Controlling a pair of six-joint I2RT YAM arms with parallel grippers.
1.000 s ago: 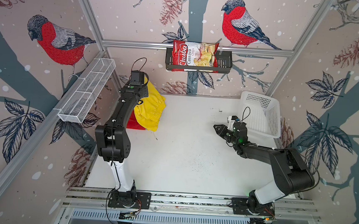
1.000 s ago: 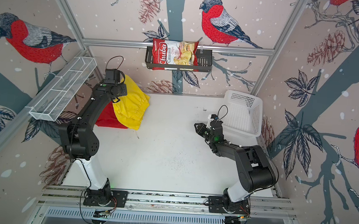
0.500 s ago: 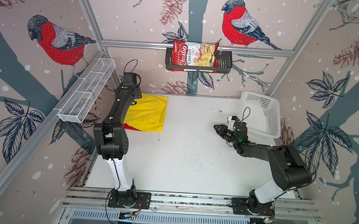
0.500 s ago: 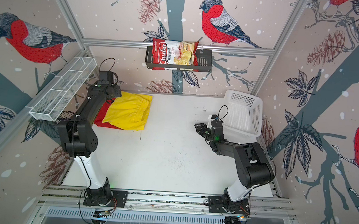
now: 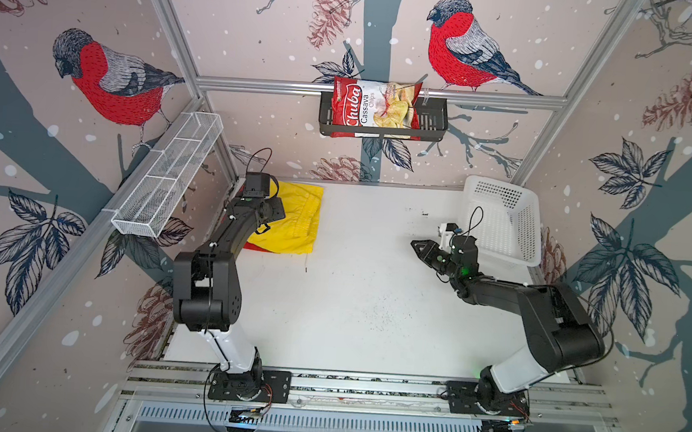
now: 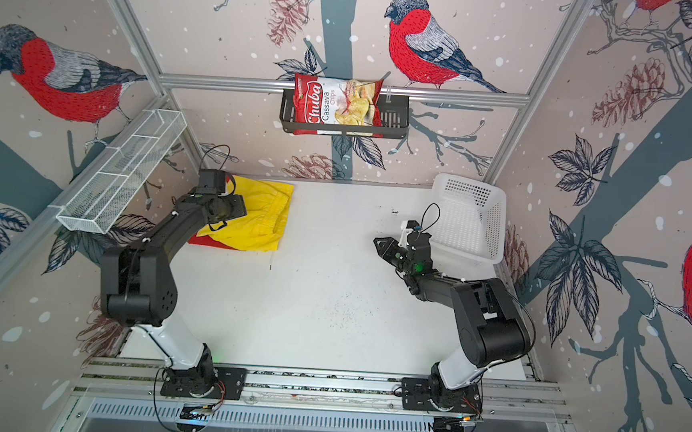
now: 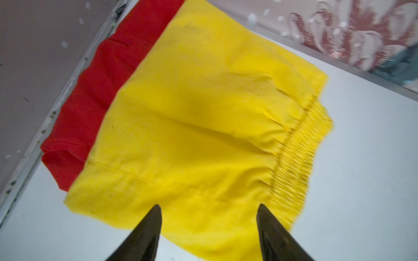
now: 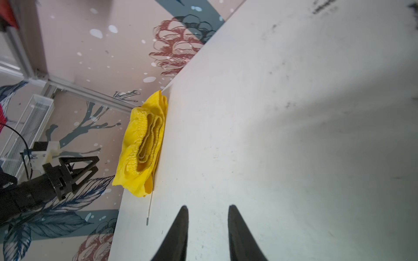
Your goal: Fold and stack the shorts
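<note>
I'm watching the yellow shorts (image 5: 294, 217) lying folded on top of the red shorts (image 7: 90, 101) at the table's (image 5: 372, 290) far left corner. My left gripper (image 7: 209, 206) is hovering above them, jaws spread and empty. My right gripper (image 8: 207, 206) is hanging near the white basket (image 5: 502, 219), jaws slightly apart, gripping nothing

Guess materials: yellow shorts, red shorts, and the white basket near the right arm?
yellow shorts: thin matte cloth, fibre unclear; it shows soft creases and a gathered elastic waistband.
red shorts: apparently similar thin matte cloth with soft folds; mostly covered by the yellow pair.
white basket: probably moulded plastic with a slight sheen; its rigid walls have a grid of holes.
</note>
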